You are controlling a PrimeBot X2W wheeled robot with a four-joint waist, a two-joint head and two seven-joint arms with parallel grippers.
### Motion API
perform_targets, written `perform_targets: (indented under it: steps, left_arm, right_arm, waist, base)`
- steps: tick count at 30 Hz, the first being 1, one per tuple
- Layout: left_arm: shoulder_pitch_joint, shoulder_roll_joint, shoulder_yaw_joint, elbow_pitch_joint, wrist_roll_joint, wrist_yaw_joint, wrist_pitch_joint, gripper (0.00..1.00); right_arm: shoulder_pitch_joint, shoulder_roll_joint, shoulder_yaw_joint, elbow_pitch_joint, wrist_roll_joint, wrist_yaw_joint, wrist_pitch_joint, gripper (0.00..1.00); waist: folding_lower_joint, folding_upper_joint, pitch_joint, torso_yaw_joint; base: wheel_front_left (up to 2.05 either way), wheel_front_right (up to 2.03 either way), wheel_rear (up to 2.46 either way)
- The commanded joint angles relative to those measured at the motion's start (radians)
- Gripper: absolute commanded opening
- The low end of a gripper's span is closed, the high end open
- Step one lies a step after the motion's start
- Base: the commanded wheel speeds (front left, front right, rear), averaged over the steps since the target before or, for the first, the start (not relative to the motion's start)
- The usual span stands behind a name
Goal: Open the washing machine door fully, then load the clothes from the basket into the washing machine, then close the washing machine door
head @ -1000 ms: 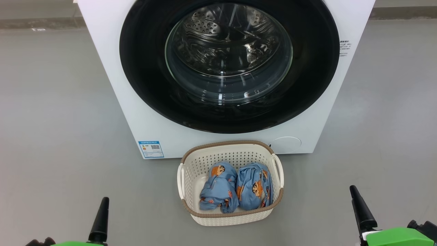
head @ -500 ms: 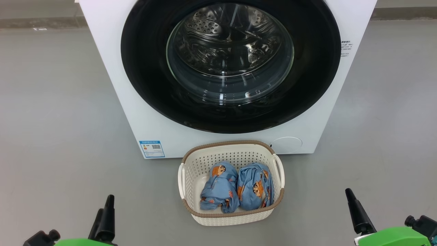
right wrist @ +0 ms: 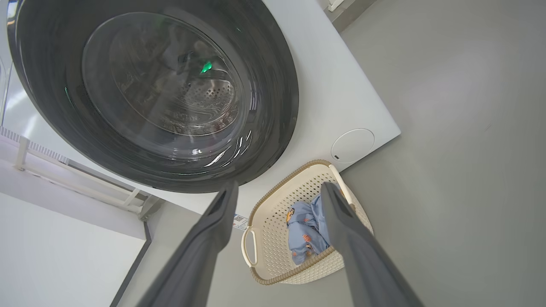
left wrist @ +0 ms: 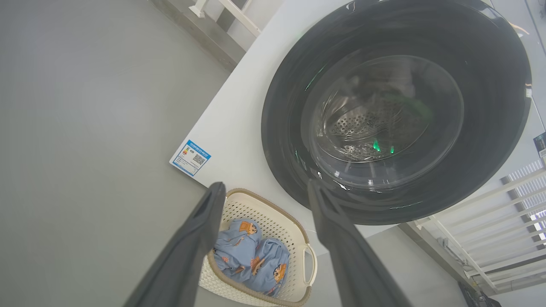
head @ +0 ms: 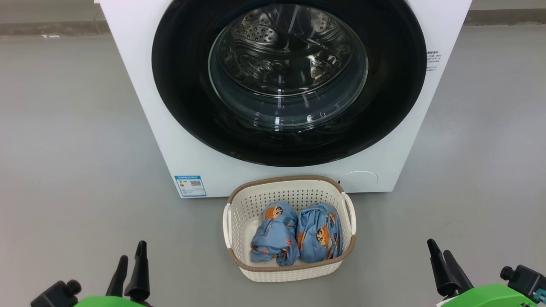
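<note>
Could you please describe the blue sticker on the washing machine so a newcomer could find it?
Find the white washing machine with its round black door. Low on its front, left of the basket, is the sticker: rectangular and blue, unlike the white round cap opposite.

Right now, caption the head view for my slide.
Closed glossy black round door on white washer; two blue printed bundles wait in cream perforated basket.

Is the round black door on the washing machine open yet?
No, the washing machine door sits flat and shut against the front of the white washing machine.
</note>
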Motion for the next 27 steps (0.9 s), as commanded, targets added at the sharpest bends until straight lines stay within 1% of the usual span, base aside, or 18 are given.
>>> perform_targets:
  steps: [1, 27]
  left_arm:
    - [-0.023, 0.02, 0.014, -0.033, 0.043, -0.002, -0.014, 1.0]
    - [-0.022, 0.025, -0.013, -0.052, 0.37, -0.002, -0.094, 1.0]
  right_arm:
    - [-0.029, -0.017, 0.019, -0.019, -0.037, 0.001, -0.017, 1.0]
    - [-0.025, -0.05, 0.054, -0.005, -0.336, 0.001, -0.096, 1.0]
  waist:
    - [-0.0001, 0.0, 0.0, 0.0]
    - [-0.0001, 0.0, 0.002, 0.006]
  base:
    - [0.0, 0.0, 0.0]
    - [0.0, 0.0, 0.0]
